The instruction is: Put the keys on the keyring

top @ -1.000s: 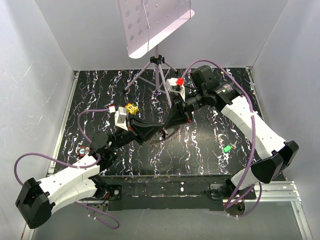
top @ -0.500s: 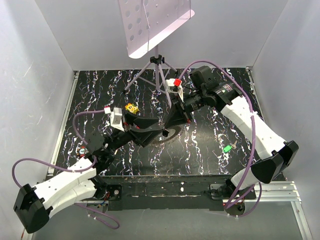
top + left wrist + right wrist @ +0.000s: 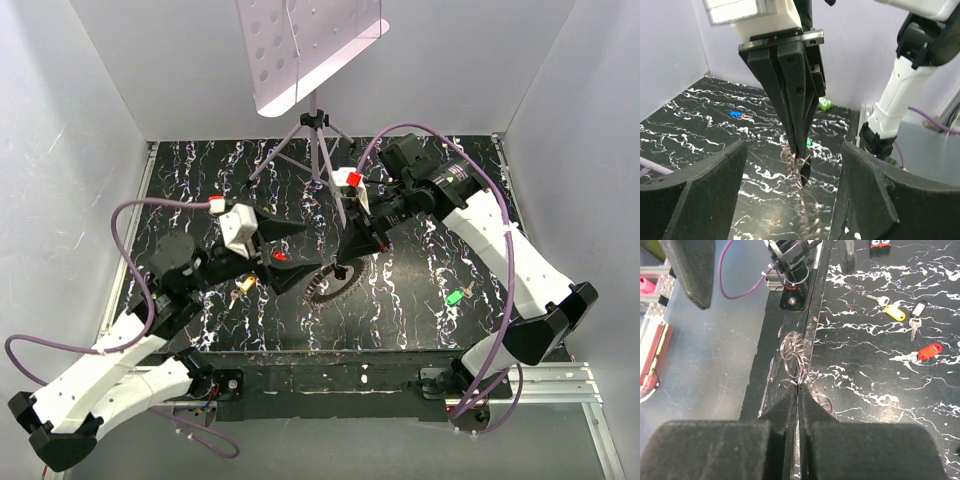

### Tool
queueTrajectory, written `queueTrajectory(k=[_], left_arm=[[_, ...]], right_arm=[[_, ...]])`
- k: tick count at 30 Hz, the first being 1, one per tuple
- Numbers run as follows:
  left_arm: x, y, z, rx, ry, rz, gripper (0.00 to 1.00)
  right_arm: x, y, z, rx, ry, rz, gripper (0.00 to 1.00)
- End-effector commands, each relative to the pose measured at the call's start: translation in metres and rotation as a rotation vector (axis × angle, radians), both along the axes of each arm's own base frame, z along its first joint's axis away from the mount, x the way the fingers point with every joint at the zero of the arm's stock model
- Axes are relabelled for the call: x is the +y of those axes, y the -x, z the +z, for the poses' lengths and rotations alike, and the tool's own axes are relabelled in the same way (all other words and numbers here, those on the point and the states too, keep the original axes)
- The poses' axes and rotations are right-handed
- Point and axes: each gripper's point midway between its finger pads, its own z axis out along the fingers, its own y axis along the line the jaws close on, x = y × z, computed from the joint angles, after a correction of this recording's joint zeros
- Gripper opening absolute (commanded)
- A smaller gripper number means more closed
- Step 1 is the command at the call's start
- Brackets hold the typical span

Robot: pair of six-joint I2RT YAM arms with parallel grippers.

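Our right gripper (image 3: 798,388) is pinched tight on the keyring (image 3: 792,359), high over the marbled table (image 3: 420,320). Our left gripper (image 3: 300,250) gapes wide and empty, facing it. A red key (image 3: 280,256) lies beneath the left fingers, a yellow key (image 3: 245,284) lies near, and a green key (image 3: 455,297) lies well apart.

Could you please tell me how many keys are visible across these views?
5: the yellow key, pale-headed key and red key lie close together near the left arm; the blue key and green key each lie alone. Others may hide beneath the arms.
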Motion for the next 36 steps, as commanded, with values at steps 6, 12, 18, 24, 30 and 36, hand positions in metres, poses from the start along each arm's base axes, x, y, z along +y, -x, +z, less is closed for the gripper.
queueTrajectory(k=[6,12,18,24,30,36], left_arm=[[-0.026,0.013,-0.046,0.035,-0.364,-0.251,0.65],[-0.040,0.007,-0.049,0.062,-0.361,-0.291,0.55],[-0.044,0.007,-0.047,0.071,-0.351,-0.311,0.47],[-0.045,0.007,-0.050,0.078,-0.356,-0.313,0.35],[-0.047,0.004,-0.052,0.089,-0.366,-0.307,0.24],[-0.048,0.001,-0.055,0.106,-0.372,-0.304,0.18]], right_arm=[[-0.013,0.013,0.004,-0.140,0.056,0.095,0.01],[-0.014,0.018,0.000,-0.136,0.088,0.119,0.01],[-0.015,0.018,-0.004,-0.140,0.100,0.121,0.01],[-0.014,0.018,-0.005,-0.141,0.100,0.124,0.01],[-0.014,0.019,-0.005,-0.140,0.098,0.127,0.01],[-0.014,0.020,-0.005,-0.135,0.092,0.128,0.01]])
